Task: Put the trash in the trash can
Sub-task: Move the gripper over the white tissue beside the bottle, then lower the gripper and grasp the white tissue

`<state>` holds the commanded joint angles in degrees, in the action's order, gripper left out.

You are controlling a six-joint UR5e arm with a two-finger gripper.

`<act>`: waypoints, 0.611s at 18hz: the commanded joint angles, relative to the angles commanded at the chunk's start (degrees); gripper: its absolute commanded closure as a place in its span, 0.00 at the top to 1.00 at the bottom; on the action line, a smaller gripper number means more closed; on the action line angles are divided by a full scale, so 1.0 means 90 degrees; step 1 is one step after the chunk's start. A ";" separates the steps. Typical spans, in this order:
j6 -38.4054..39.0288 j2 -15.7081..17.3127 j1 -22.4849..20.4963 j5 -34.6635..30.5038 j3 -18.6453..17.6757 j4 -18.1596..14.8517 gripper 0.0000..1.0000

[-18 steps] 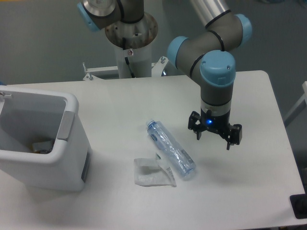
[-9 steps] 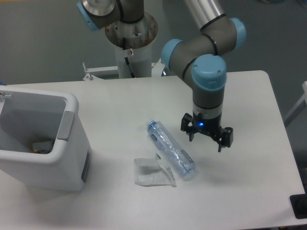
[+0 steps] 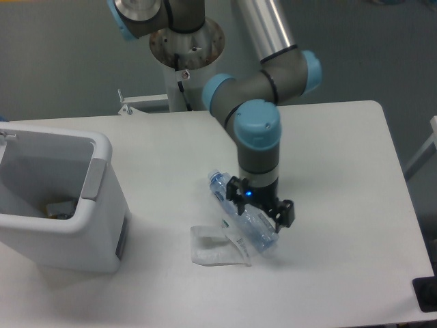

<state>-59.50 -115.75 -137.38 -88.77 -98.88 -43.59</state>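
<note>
Your gripper (image 3: 259, 208) sits spread over the crushed bottle (image 3: 242, 214), which lies mid-table just beside the wrapper (image 3: 218, 247) — nothing pinched yet. Watch it: the bottle lies diagonal, so closing off-axis could roll it or shove the wrapper. The trash can (image 3: 58, 201) is well apart, far left.

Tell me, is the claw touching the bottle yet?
Cannot tell. In the one camera view, the open gripper straddles the bottle from above, fingers overlapping its outline, but no contact or gap shows plainly.
</note>
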 joint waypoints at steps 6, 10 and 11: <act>0.0020 -0.0186 0.0440 -0.0019 -0.0117 -0.0039 1.00; 0.0029 -0.0371 0.0557 -0.0068 -0.0137 -0.0059 0.86; 0.0029 -0.0410 0.0557 -0.0059 -0.0156 -0.0059 0.74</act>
<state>-59.24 -119.44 -132.36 -89.30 -100.28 -44.12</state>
